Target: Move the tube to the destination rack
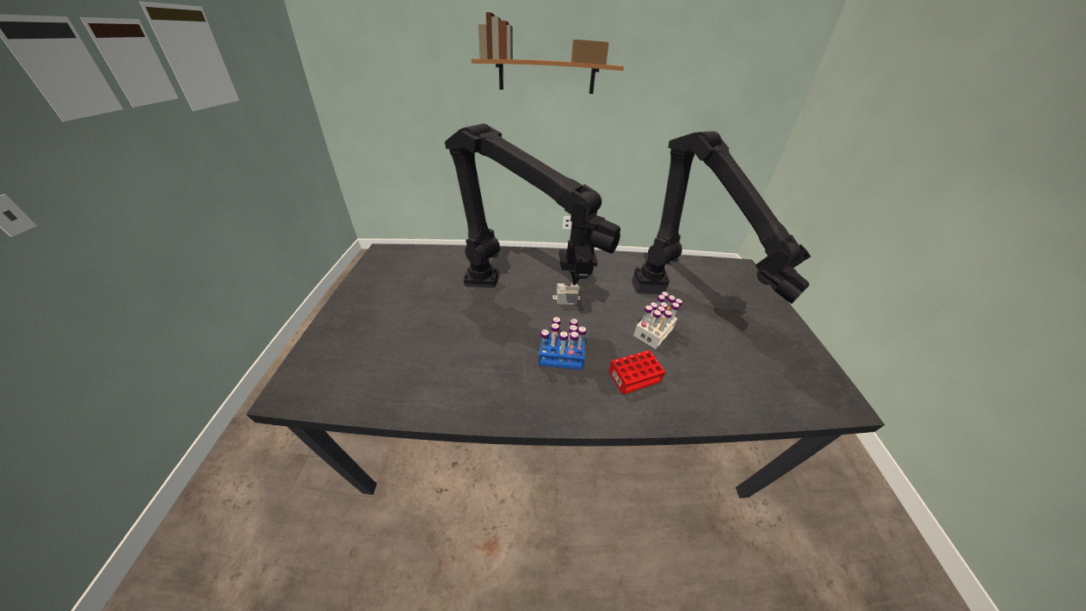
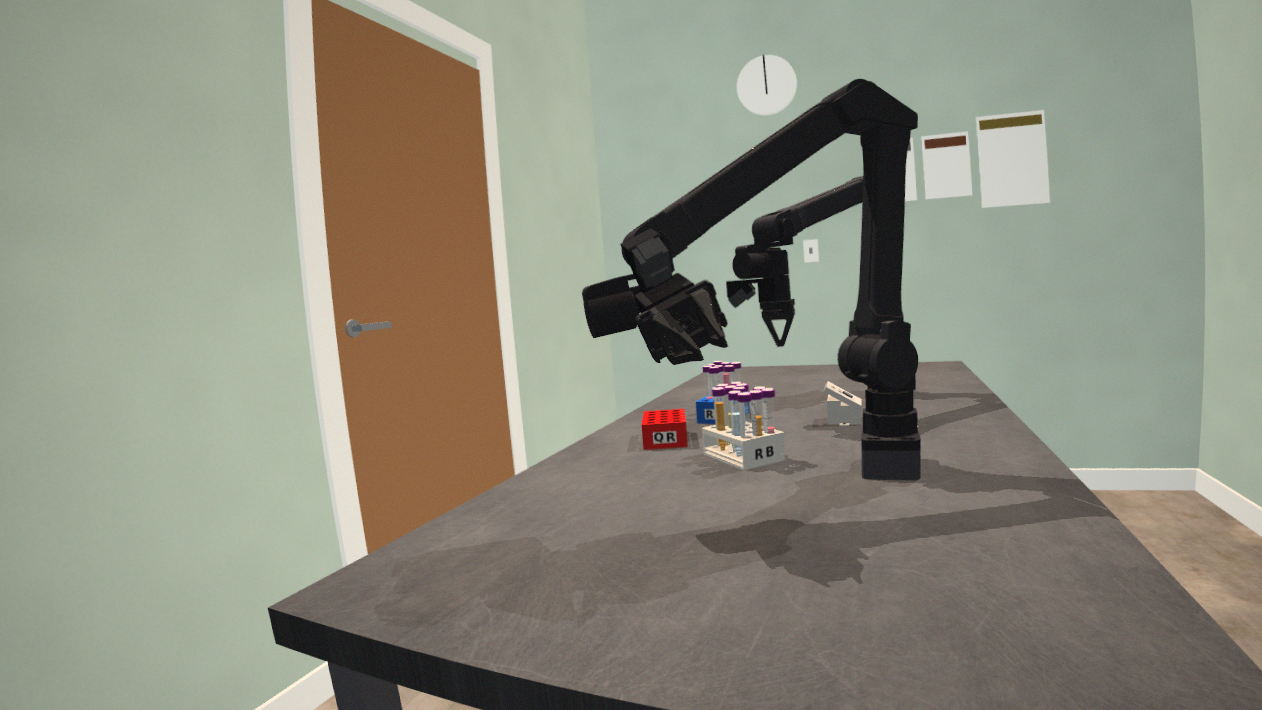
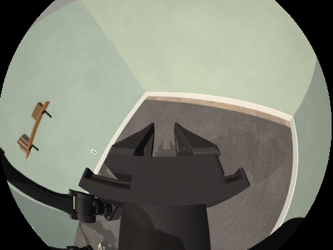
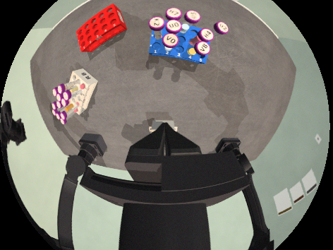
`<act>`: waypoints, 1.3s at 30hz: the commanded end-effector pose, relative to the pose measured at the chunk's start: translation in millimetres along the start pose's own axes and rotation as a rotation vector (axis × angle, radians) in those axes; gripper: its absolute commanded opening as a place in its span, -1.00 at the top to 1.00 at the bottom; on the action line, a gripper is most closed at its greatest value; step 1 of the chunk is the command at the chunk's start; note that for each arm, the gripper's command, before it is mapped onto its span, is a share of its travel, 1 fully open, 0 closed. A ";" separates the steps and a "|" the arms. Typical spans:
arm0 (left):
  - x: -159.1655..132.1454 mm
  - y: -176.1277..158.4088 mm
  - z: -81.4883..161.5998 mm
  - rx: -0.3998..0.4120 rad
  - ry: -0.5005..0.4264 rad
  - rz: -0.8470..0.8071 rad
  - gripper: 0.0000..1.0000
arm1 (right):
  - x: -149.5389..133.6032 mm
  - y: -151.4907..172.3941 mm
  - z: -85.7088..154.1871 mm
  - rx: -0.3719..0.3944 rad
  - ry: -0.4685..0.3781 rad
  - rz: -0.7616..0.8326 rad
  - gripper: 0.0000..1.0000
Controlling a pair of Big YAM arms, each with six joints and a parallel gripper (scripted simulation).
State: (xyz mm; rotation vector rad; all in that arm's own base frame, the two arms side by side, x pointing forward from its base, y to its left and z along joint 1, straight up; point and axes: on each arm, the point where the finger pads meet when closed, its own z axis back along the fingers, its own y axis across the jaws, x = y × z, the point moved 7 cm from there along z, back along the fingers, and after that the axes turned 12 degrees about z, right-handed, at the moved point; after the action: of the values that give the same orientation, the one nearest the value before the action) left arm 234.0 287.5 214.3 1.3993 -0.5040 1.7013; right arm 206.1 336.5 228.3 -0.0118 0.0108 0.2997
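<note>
- my right fingers (image 1: 575, 280) (image 2: 779, 342) are together with nothing between them, hanging above the small white box (image 1: 566, 298) (image 2: 842, 410) (image 4: 155, 124), which i take to be the done unit
- my left fingers (image 2: 713, 352) stand part-way apart around nothing, well off to the side
- i can't confirm where the a5 tube is; the blue rack ra (image 1: 562, 364) (image 4: 178, 58) looks vacant at a5, so i judge it now sits in the white rack rb (image 1: 647, 335) (image 2: 764, 452) (image 4: 86, 75), though its well is too small to tell
- the press wants closed tips centred over the button, a straight, gentle push, then a look for the lamp; off-centre, i could skid the box
- purple-rimmed caps top slim clear tubes; rb is an open-sided block, its red neighbour (image 1: 637, 373) (image 2: 664, 432) (image 4: 106, 37) pierced with round wells, the surface scuffed grey
</note>
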 end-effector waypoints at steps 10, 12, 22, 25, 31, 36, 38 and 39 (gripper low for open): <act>10.7 -5.3 3.1 -0.009 -0.001 0.029 0.40 | -43.7 12.3 12.2 0.027 -0.029 -0.015 1.00; 10.7 -5.3 3.1 -0.009 -0.001 0.029 0.40 | -50.4 14.0 12.6 0.028 -0.029 -0.015 1.00; 10.7 -5.3 3.1 -0.009 -0.001 0.029 0.40 | -90.3 23.2 12.1 0.028 -0.026 -0.015 1.00; 10.7 -5.3 3.1 -0.009 -0.001 0.029 0.40 | -103.5 23.7 9.8 0.018 -0.018 -0.015 1.00; 10.7 -5.3 3.1 -0.009 -0.001 0.029 0.40 | -117.4 27.6 8.9 0.024 -0.022 -0.015 1.00; 10.7 -5.3 3.1 -0.009 -0.001 0.029 0.40 | -136.8 34.0 12.0 0.030 -0.024 -0.015 1.00; 10.7 -5.3 3.1 -0.009 -0.001 0.029 0.40 | -146.0 33.7 8.1 0.022 -0.019 -0.015 1.00; 10.7 -5.3 3.1 -0.009 -0.001 0.029 0.40 | -144.4 36.5 5.8 0.038 -0.027 -0.015 1.00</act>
State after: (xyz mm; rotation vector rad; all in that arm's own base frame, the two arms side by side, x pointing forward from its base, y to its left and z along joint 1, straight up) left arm 234.0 287.5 214.3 1.3993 -0.5040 1.7013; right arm 63.4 329.5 227.0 -0.0109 0.0048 0.3188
